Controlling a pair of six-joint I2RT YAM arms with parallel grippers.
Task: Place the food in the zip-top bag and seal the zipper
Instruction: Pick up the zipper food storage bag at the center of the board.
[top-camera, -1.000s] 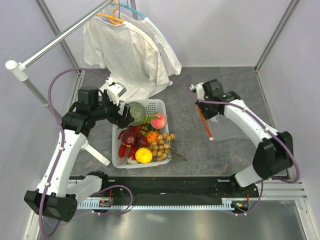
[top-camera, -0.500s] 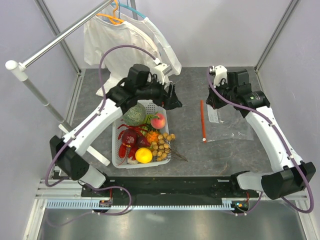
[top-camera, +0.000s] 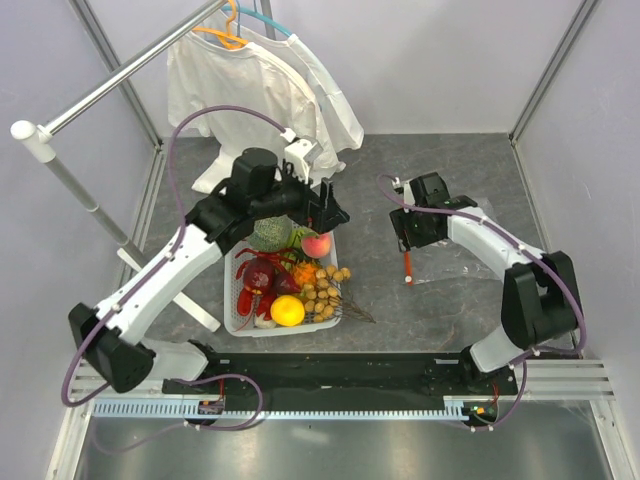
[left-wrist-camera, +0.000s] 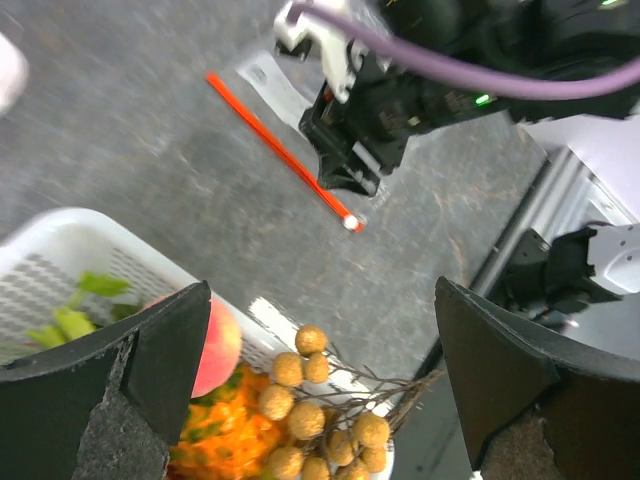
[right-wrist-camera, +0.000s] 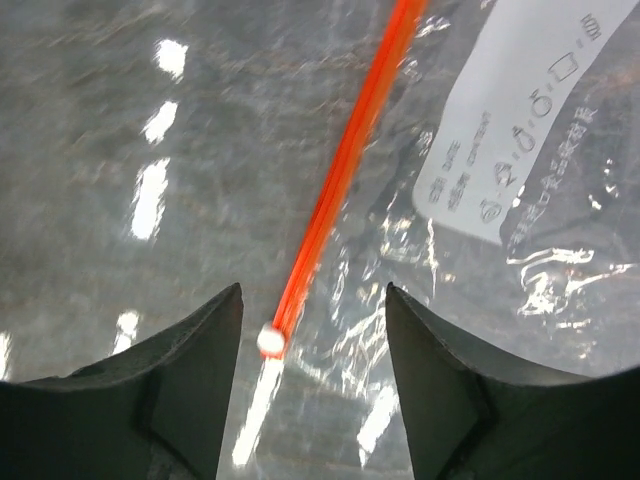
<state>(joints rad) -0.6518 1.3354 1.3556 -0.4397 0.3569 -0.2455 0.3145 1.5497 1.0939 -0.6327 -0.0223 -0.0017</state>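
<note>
Two grippers, jaws wide and empty — left gripper (left-wrist-camera: 320, 310) above a corner of the basket (top-camera: 240, 318) of food (top-camera: 317, 243), centre-left; right gripper (right-wrist-camera: 312, 300) over the zipper (right-wrist-camera: 350, 150) of the zip-top bag (right-wrist-camera: 500, 300), flat on the tabletop (top-camera: 380, 180). Melon (top-camera: 268, 238) — top view only.

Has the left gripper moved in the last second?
Yes, the left gripper swung from the basket's left side to its far right corner, near the peach.

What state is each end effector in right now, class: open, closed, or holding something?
Left end effector: open, holding nothing.
Right end effector: open, holding nothing, poised over the zipper.
</note>
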